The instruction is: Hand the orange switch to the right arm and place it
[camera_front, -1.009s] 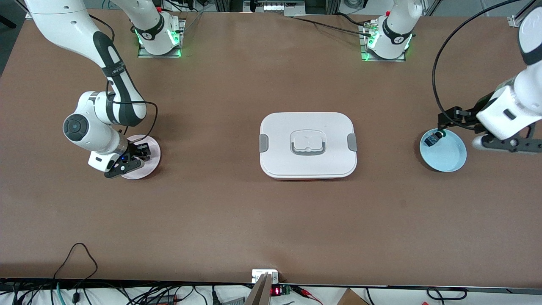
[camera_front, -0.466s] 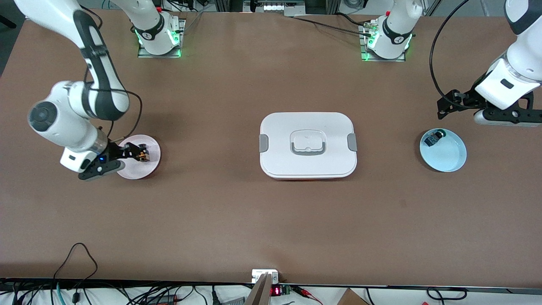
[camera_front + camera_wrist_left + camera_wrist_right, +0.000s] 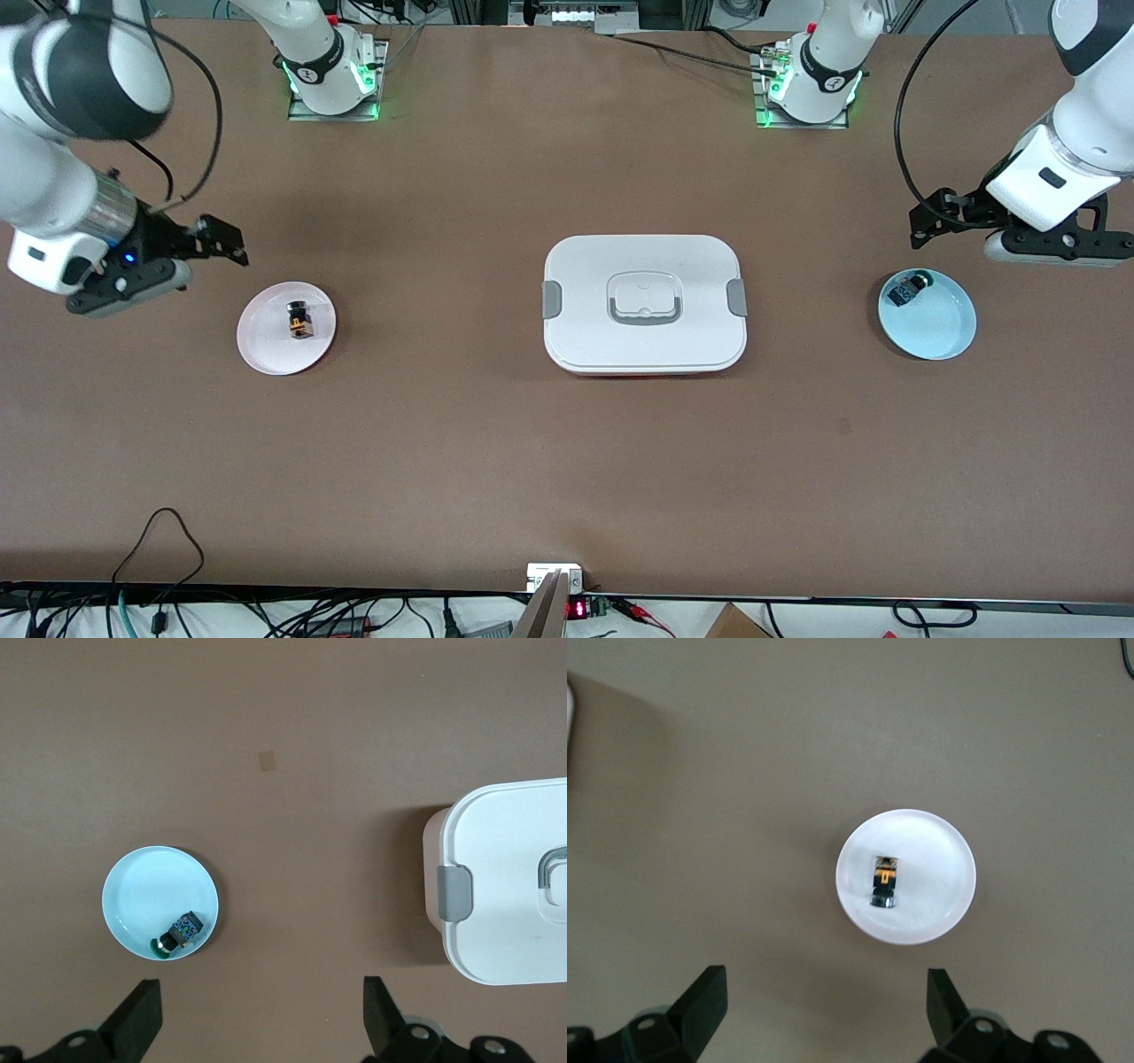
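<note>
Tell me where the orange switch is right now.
The orange switch lies on the pink plate toward the right arm's end of the table, with the open right gripper raised clear of it.

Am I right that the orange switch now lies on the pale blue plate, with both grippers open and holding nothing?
Not quite. The orange switch lies on the pink plate toward the right arm's end of the table, as the front view and right wrist view show. The pale blue plate holds the dark-and-blue part. The right gripper and left gripper are open and hold nothing.
</note>
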Controlling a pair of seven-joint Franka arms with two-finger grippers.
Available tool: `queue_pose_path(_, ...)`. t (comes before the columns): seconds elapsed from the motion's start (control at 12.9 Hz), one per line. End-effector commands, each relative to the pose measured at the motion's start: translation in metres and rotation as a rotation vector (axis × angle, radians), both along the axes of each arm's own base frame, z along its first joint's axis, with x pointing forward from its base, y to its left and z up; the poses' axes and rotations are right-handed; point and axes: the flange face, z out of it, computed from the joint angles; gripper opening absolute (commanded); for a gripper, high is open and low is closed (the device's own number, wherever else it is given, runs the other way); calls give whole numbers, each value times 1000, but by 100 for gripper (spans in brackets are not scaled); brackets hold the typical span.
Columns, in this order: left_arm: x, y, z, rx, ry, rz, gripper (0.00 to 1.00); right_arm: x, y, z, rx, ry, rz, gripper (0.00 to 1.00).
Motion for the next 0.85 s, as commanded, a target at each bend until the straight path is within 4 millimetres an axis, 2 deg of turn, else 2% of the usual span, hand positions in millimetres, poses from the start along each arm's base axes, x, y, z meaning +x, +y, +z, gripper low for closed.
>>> queue_pose_path(0.0, 1, -2, 5, -3, 7, 14, 100, -4, 11, 37, -52, 28, -15, 100)
queue_pose_path(0.23, 1, -3, 5, -2, 9, 11, 100, -6, 12, 39, -56, 26, -13, 100)
queue_pose_path(0.7, 1, -4, 5, -3, 7, 12, 100, -2, 29, 50, -66, -2, 16, 100)
queue_pose_path(0.78, 1, -4, 6, -3, 6, 12, 100, 0, 29, 43, -68, 10, 15, 100)
